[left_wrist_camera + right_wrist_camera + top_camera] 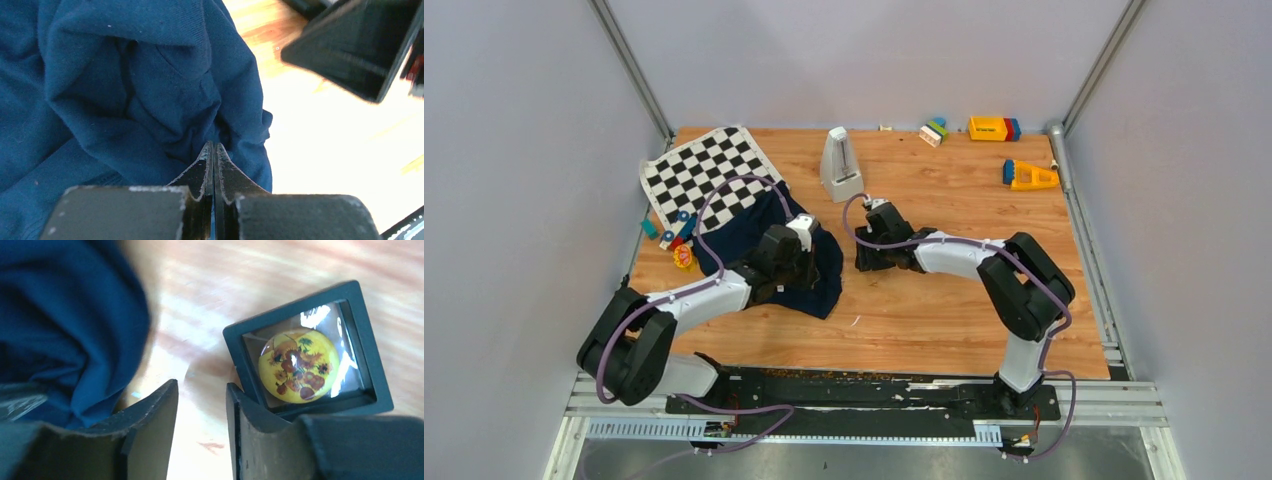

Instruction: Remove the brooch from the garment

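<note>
The garment (pixel 824 268) is a dark navy cloth, crumpled at the table's left centre. It covers the left and middle of the left wrist view (pixel 125 95) and shows at the left of the right wrist view (pixel 65 325). My left gripper (pixel 214 146) lies on it, shut, with its tips pinched into a fold and a sliver of blue between the fingers; in the top view it (pixel 807 262) sits on the cloth. My right gripper (pixel 202 390) is open and empty over bare wood, just right of the garment. No whitish-silver brooch shows in any view.
A black square frame box (pixel 310 350) holding a round yellow sunflower disc (pixel 299 365) lies beside my right fingertips. A checkered mat (pixel 709 172), a white wedge-shaped object (pixel 840 165), toy blocks (pixel 992 128) and small pieces (pixel 683 258) stand around the table.
</note>
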You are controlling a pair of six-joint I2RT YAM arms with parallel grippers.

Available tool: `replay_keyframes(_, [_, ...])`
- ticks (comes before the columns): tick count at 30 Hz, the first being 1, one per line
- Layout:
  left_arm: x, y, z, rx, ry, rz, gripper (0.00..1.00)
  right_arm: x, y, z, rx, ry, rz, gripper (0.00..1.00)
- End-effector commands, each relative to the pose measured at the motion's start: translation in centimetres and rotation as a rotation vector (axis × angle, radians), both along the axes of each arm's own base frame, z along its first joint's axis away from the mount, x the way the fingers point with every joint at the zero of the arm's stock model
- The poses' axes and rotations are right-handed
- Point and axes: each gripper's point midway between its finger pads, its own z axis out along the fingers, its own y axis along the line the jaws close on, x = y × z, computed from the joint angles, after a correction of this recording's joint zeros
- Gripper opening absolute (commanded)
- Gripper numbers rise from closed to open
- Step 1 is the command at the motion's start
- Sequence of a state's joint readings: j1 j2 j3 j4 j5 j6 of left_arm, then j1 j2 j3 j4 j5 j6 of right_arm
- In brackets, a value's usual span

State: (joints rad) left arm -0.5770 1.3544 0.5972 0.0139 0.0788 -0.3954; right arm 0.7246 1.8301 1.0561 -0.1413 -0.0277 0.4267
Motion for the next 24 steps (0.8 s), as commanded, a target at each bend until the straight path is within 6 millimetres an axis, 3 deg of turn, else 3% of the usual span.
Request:
replay_keyframes(1, [1.0,1.1,2.3,-0.04,-0.042,0.024,0.03,2.7,-2.3,3.0,0.021,-0.084,-0.089,0.45])
replay_keyframes(3, [1.5,2.1,3.6,-0.074,-0.045,0.049,0.12,1.4,-1.5,5.6,0.093,-0.14,-0.015,0.54])
replay_keyframes(5, [2.2,3.1,6.2,-0.107,-0.106,0.079,0.27,0.9,-2.3,8.6,0.136,-0.215,-0.02,0.6])
replay_keyframes(7, [2.7,4.3,8.0,-0.109,-0.149,0.12,0.47,0.6,-3.8,11.0,0.156,-0.279,-0.044,0.62])
replay_keyframes(8, [2.9,5.3,8.4,-0.088,-0.159,0.156,0.73,0.6,-5.0,11.9,0.156,-0.308,-0.071,0.63])
replay_keyframes(10, [3.1,7.2,9.6,-0.05,-0.203,0.229,0.95,0.6,-7.9,13.5,0.162,-0.365,-0.154,0.71])
replay_keyframes(12, [3.2,9.5,10.5,-0.008,-0.263,0.316,0.99,0.7,-11.7,14.3,0.158,-0.413,-0.284,0.87])
replay_keyframes(14, [3.4,11.6,11.3,0.03,-0.343,0.397,1.0,1.5,-17.0,14.9,0.144,-0.465,-0.466,0.94])
replay_keyframes(15, [3.8,12.3,13.2,0.029,-0.437,0.416,1.0,1.8,-19.6,15.3,0.139,-0.5,-0.57,0.97])
replay_keyframes(16, [3.5,13.5,12.1,0.074,-0.458,0.449,1.0,2.3,-22.1,15.0,0.121,-0.528,-0.663,0.99])
replay_keyframes(17, [4.0,14.0,14.4,0.073,-0.584,0.45,1.0,3.0,-23.4,15.0,0.111,-0.588,-0.68,1.0])
replay_keyframes(18, [3.6,14.9,13.0,0.112,-0.605,0.464,0.99,3.4,-24.8,14.5,0.07,-0.622,-0.688,1.0])
replay_keyframes(19, [3.7,15.3,14.8,0.116,-0.716,0.467,0.98,3.5,-26.0,14.2,0.042,-0.634,-0.714,1.0])
replay_keyframes(20, [3.4,16.0,13.5,0.146,-0.734,0.478,0.99,3.6,-26.8,13.6,0.024,-0.626,-0.721,1.0])
replay_keyframes(21, [3.3,16.5,14.9,0.153,-0.811,0.49,0.99,3.6,-27.5,13.0,-0.004,-0.621,-0.725,1.0])
replay_keyframes(22, [3.0,17.0,14.1,0.19,-0.822,0.488,0.99,3.5,-28.0,12.5,-0.033,-0.627,-0.71,1.0])
replay_keyframes(23, [3.1,17.4,15.2,0.216,-0.885,0.489,0.99,3.2,-28.2,11.8,-0.066,-0.641,-0.673,1.0])
replay_keyframes(24, [2.9,18.1,14.4,0.253,-0.884,0.507,1.0,3.0,-28.1,11.6,-0.075,-0.674,-0.641,1.0])
